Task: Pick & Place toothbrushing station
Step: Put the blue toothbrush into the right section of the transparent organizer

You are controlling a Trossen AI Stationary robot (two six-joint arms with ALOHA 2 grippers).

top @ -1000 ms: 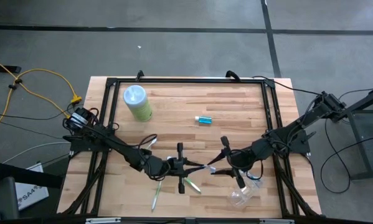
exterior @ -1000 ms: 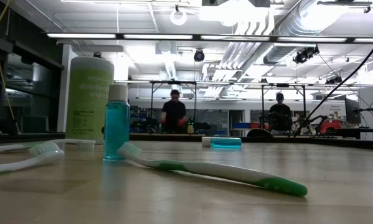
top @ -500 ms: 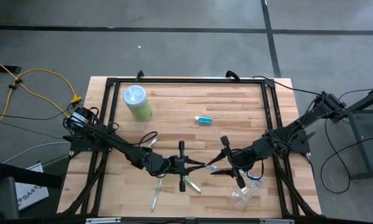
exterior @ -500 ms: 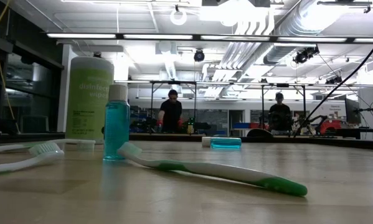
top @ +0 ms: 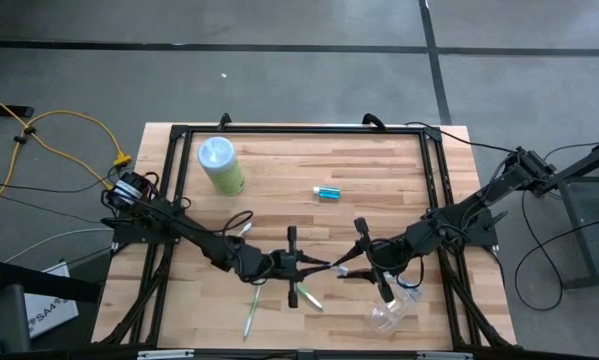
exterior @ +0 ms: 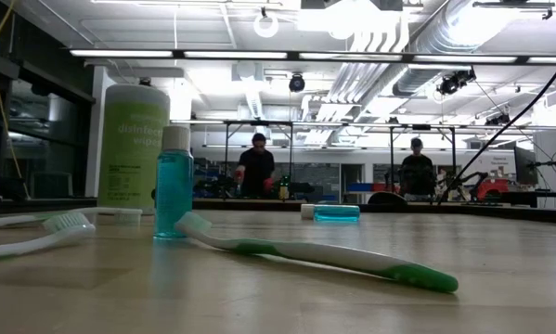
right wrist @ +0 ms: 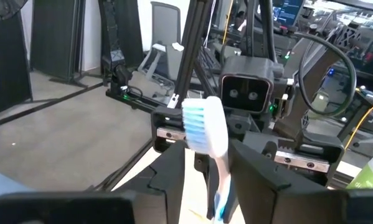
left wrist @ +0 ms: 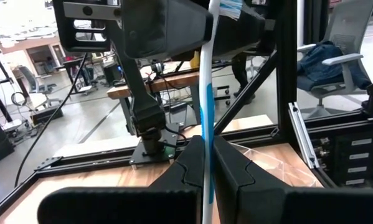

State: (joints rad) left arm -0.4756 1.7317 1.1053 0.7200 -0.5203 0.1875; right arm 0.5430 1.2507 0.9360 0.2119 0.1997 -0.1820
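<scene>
High view: 1 blue-and-white toothbrush (top: 324, 268) clenched by left gripper (top: 306, 266), bristle end between right gripper (top: 347, 268) fingers, mid-worktop.

1. A tall pale-green canister (exterior: 134, 147) stands on the tabletop in the low view. Pale lettering on its side reads "disinfecting wipes". The smaller print beneath those words is too fine to read.
2. In the high view, a white box (top: 51, 310) lies on the floor beside the tabletop's left edge. It carries dark lettering that appears to read "SA4"; the rest of the marking cannot be made out.
</scene>
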